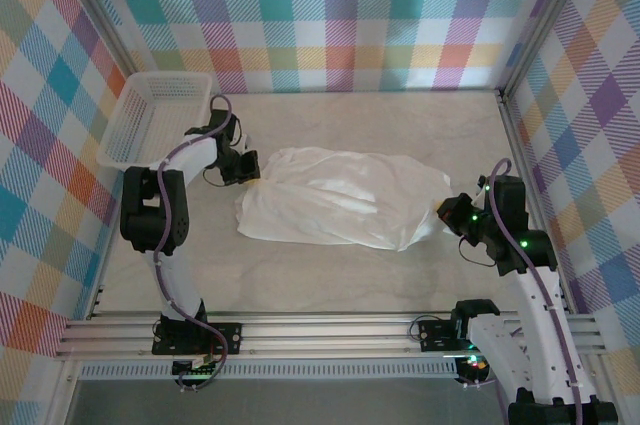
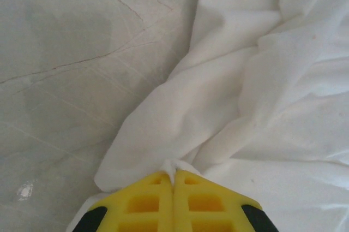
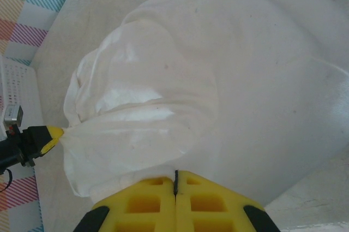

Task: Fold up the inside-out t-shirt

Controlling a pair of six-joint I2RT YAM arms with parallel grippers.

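The top camera looks down from behind; both wrist cameras closely face the t-shirt [image 1: 340, 200].

Nothing written can be read in any of these views: no text, label, brand, number or sign. The inside-out t-shirt [image 1: 340, 197] shows only plain white cloth. The small grey block [image 3: 13, 115] on the left arm may bear a marking, but it is too blurred to tell.

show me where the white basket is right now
In the top view the basket sits at the far left corner of the table, just beyond the left gripper and apart from the t-shirt.
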